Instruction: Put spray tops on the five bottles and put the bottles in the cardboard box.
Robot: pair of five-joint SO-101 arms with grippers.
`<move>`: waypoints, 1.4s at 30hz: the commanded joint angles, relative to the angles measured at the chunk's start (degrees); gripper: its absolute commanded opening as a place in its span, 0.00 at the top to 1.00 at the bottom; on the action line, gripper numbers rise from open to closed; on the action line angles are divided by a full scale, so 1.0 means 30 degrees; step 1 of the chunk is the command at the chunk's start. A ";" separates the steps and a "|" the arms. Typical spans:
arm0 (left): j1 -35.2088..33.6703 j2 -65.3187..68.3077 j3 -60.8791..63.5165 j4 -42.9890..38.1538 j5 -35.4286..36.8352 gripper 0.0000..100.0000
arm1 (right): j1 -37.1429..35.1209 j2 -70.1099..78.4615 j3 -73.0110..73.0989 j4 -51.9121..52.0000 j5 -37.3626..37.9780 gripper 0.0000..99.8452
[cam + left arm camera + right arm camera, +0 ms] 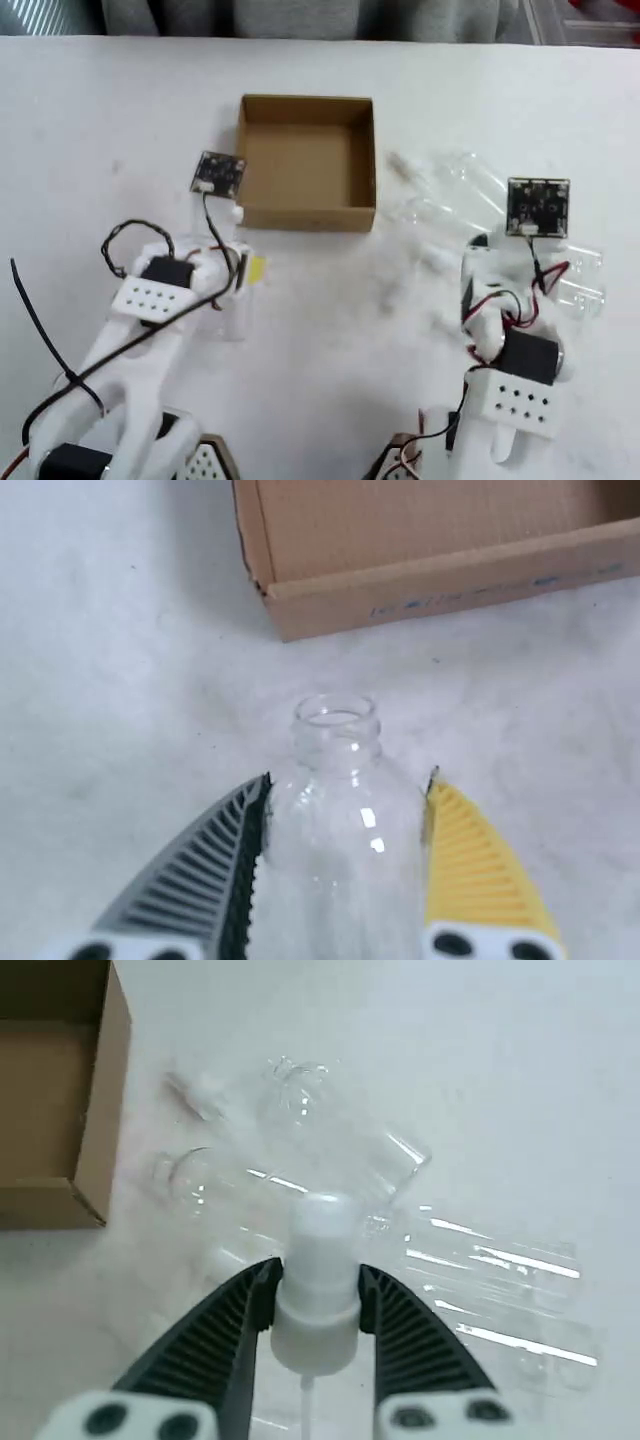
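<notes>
The left pincer (pixel 348 778) is clamped on a clear bottle (pixel 340 825), gripping its body below the shoulder. The neck is open and the bottle sits just short of the box (pixel 420 580). The right pincer (pixel 318 1268) is clamped on a white spray top (pixel 317 1305) with a thin tube trailing beneath it.

The step in hand looks like joining the two. It probably goes best if the left arm keeps the bottle steady with the neck free. The right arm should line the top up along the bottle's axis and feed the tube in first, then seat the collar squarely. A skewed approach could catch the tube on the rim or push the bottle out of its grip. The glassy wall likely slips easily.

The worktop (pixel 330 340) is white and matte. The box stands open and empty at its middle. More bottles (pixel 450 190) lie loose on their sides near the box, beside the right arm. Grey shapes line the far edge; I cannot tell what they are.
</notes>
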 commanded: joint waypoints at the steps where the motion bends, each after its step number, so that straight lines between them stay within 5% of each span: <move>1: -0.0190 -0.0659 -0.0088 -0.0264 -0.0147 0.93 | -0.0454 0.1773 -0.1348 -0.0308 -0.1641 0.98; 7: -0.0190 -0.0659 -0.0088 -0.0234 -0.0147 0.93 | -0.1509 0.4879 -0.3897 -0.1128 -0.4777 0.98; 20: -0.0190 -0.0689 -0.0088 -0.0234 -0.0147 0.93 | -0.7487 0.6462 -0.4923 -0.2828 -0.5744 0.98; 34: -0.0190 -0.0689 -0.0088 -0.0234 -0.0147 0.93 | -0.9978 0.6432 0.2286 -1.9473 -0.5773 0.98; 42: -0.0308 -0.0689 -0.0088 -0.0410 -0.0615 0.93 | -1.0593 0.6286 0.3194 -2.0762 -0.7033 0.98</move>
